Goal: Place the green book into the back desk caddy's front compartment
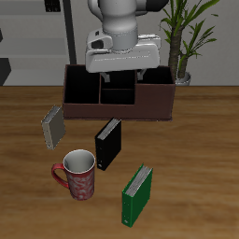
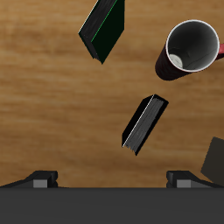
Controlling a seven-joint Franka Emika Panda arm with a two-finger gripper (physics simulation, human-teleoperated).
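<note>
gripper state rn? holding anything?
Gripper: open, jaws spread wide in the wrist view, holding nothing. Green book stands untouched on the table near its front edge.

From the front and above, we look down over the whole bench [image 1: 19, 140] toward the robot. Our wrist camera faces straight down at the bench from close above. Both views share the green book [image 1: 137, 195], black book [image 1: 108, 144] and mug [image 1: 77, 175].
</note>
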